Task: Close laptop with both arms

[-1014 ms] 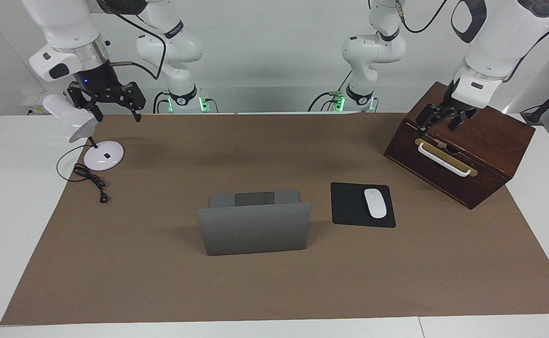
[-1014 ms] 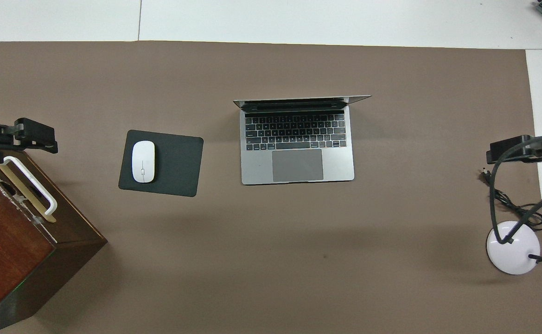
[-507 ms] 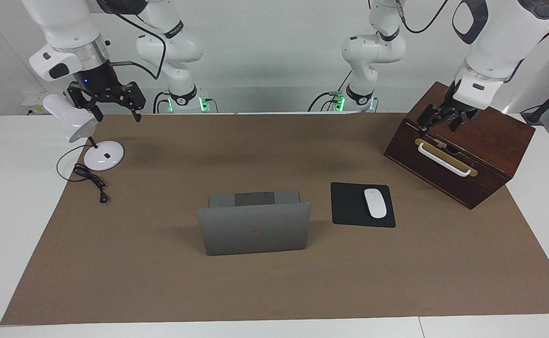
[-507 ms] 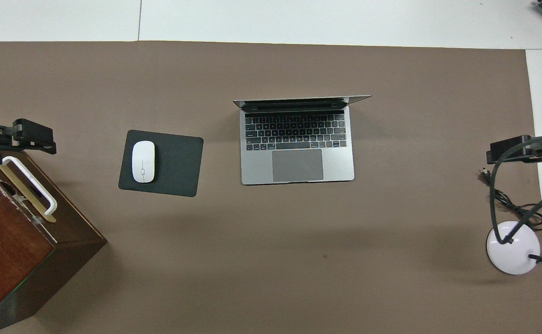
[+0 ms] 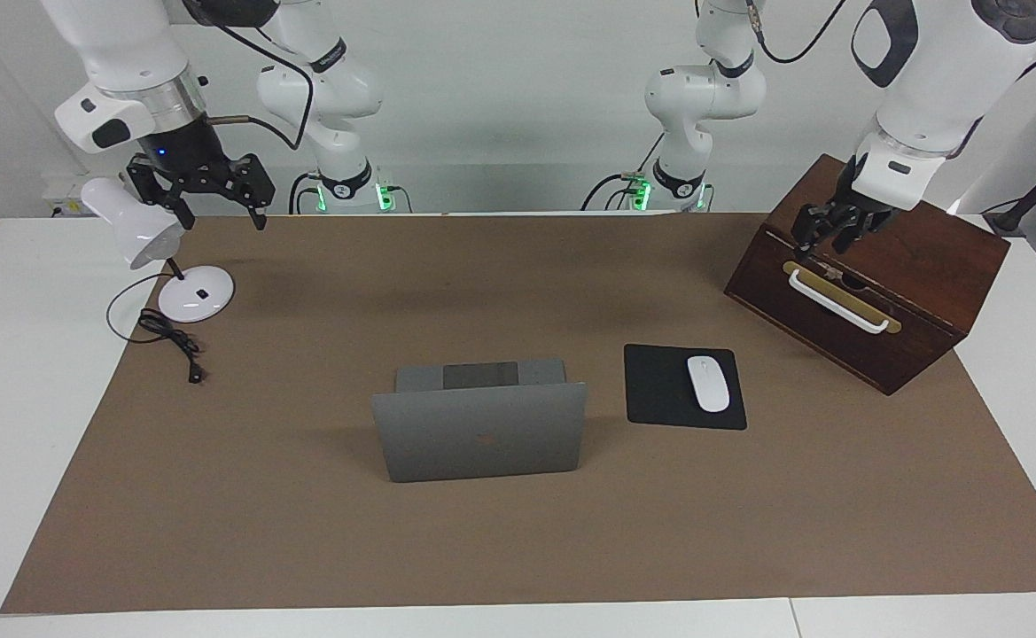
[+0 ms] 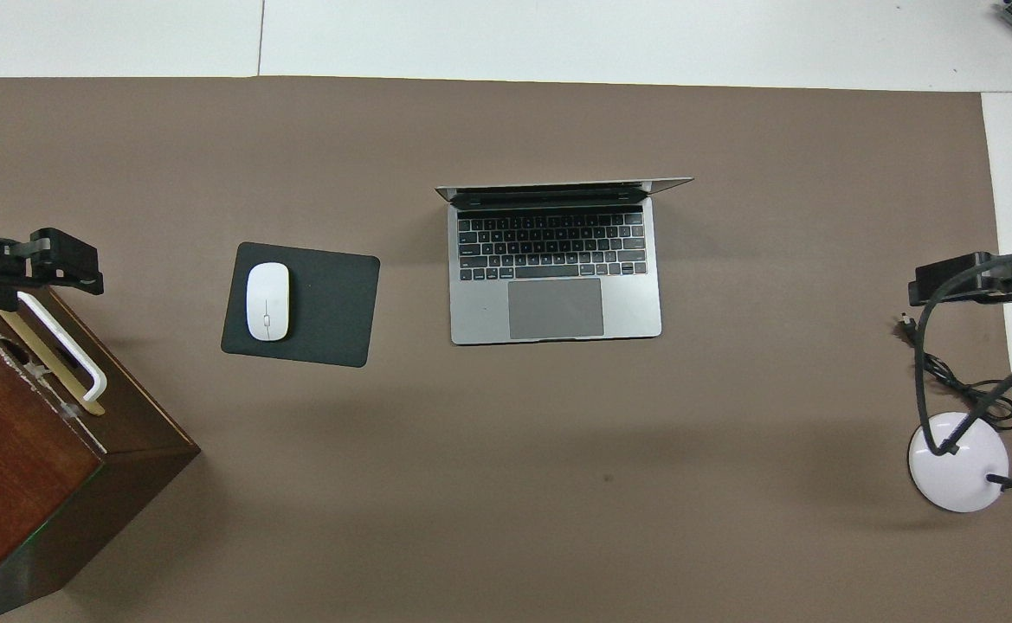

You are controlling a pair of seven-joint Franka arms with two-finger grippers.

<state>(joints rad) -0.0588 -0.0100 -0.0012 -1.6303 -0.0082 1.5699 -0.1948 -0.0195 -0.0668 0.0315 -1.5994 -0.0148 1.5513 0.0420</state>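
Observation:
The silver-grey laptop (image 5: pixel 480 431) stands open mid-table on the brown mat, its lid upright with the logo side away from the robots. Its keyboard (image 6: pixel 555 247) faces the robots. My right gripper (image 5: pixel 221 213) is open and empty, up in the air over the mat's edge beside the lamp at the right arm's end. It also shows in the overhead view (image 6: pixel 973 277). My left gripper (image 5: pixel 823 239) hangs over the wooden box's top front edge, just above its handle, and shows in the overhead view (image 6: pixel 60 264). Both grippers are well away from the laptop.
A black mouse pad (image 5: pixel 655 390) with a white mouse (image 5: pixel 708 383) lies beside the laptop toward the left arm's end. A dark wooden box (image 5: pixel 925 257) with a white handle (image 5: pixel 837 301) stands there too. A white desk lamp (image 5: pixel 194 294) and its cord (image 5: pixel 172 341) are at the right arm's end.
My left gripper has partly closed and shifted slightly over the box's handle. The right gripper and the laptop have not moved.

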